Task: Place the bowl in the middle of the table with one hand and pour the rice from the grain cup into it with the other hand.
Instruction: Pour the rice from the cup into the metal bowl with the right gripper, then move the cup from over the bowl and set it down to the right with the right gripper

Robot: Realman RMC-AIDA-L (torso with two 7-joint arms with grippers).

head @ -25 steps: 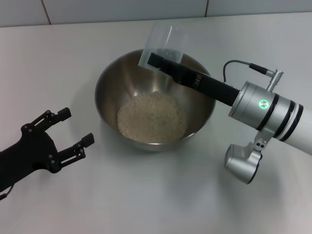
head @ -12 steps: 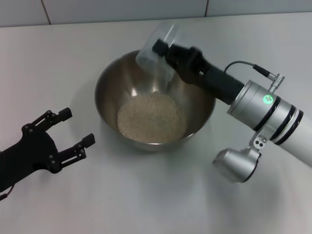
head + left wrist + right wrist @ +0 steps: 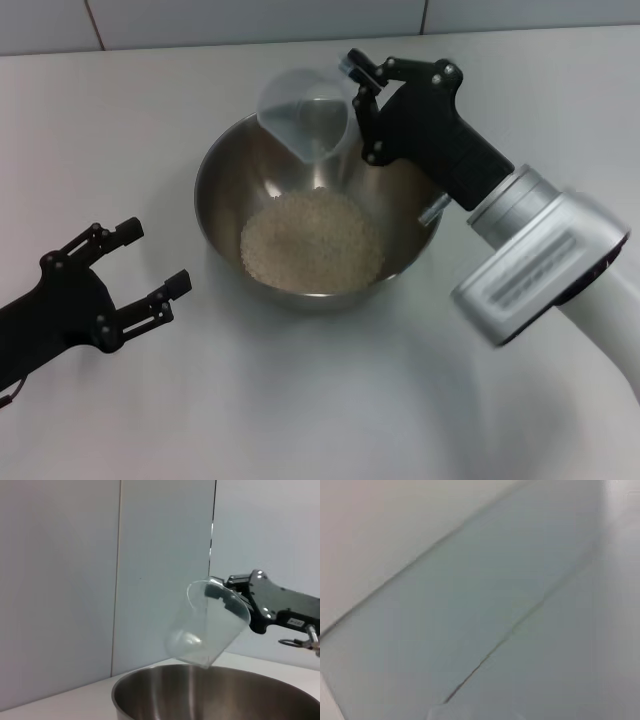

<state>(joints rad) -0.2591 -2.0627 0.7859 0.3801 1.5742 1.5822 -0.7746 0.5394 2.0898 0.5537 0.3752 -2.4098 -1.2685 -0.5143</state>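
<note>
White tabletop fills the head view, and the table (image 3: 300,400) runs back to a pale tiled wall at the far edge. Nearest, on the left, the left gripper (image 3: 150,265) hovers well above the surface, its two fingers spread apart and holding nothing; it sits near the bowl's left side without touching it.

Farther in, roughly at the middle of the table, stands the bowl (image 3: 225,175). One mound of rice (image 3: 312,240) lies in its bottom, covering the floor of the bowl but reaching only a little way up the walls.

Beyond that, over the bowl's far rim, the right gripper (image 3: 362,110) is clamped on the grain cup (image 3: 305,115), a finger pressed to the cup's right side. The cup is tilted, its mouth turned up and toward the camera and its base dipping toward the bowl. In the left wrist view the grain cup (image 3: 210,625) looks clear and empty, hanging just above the steel rim with no grains visible inside. The right wrist view shows only the blurred wall.

Judging by this, both parts of the task look essentially done: the bowl is placed and the rice is in it. What seems left is to bring the cup upright, set it down and let go.

Count: one bowl, one cup, one heap of rice, two grippers.
</note>
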